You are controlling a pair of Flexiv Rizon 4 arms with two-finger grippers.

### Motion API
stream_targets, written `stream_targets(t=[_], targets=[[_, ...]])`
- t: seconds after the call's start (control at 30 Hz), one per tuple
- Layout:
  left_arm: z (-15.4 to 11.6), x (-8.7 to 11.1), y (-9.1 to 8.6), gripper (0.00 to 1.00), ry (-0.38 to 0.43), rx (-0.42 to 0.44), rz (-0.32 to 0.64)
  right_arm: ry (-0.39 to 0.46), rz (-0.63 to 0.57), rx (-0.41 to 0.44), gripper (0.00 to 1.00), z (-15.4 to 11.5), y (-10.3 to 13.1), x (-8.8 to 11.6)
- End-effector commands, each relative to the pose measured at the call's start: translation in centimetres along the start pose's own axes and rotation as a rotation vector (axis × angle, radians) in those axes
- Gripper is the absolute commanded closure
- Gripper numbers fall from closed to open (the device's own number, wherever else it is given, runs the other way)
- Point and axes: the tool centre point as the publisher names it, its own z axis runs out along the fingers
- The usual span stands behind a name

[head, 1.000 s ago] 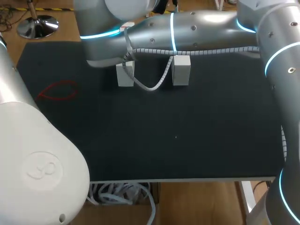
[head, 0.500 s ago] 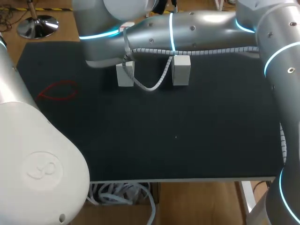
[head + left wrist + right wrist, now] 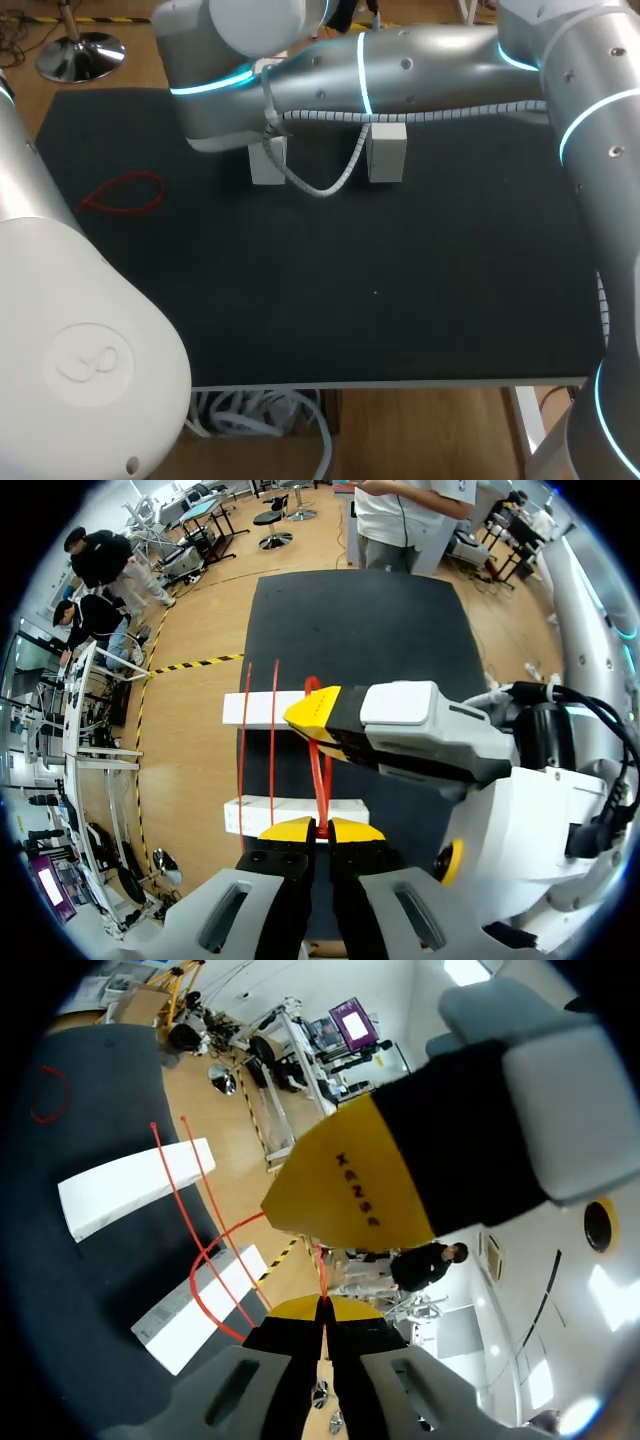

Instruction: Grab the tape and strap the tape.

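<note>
left tool point(image 3: 318, 829) and right tool point(image 3: 322, 1308) were clamped on the red tape point(image 3: 271, 750); i'd tension it evenly over the blocks point(image 3: 295, 815) ahead.

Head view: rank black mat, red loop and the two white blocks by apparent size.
1. black mat
2. red loop, by outline span
3. left white block and right white block: look alike; left partly hidden under right arm, so unranked

Head view: right arm point(image 3: 400, 70) covers white blocks point(image 3: 386, 155) tops, red tape point(image 3: 272, 730) strung across them.
</note>
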Motion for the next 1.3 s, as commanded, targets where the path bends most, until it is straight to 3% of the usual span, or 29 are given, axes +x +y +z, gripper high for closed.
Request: stream_targets(t=[0.03,1.3], targets=[[-0.07,0.04,-0.04,1.0,0.001,-0.003,-0.002,-0.023,-0.002,0.022,1.0,0.2,0.42,0.21],[-0.07,0.04,-0.04,1.0,0.001,-0.003,-0.002,-0.083,0.003,0.039,1.0,-0.06,0.63,-0.03]])
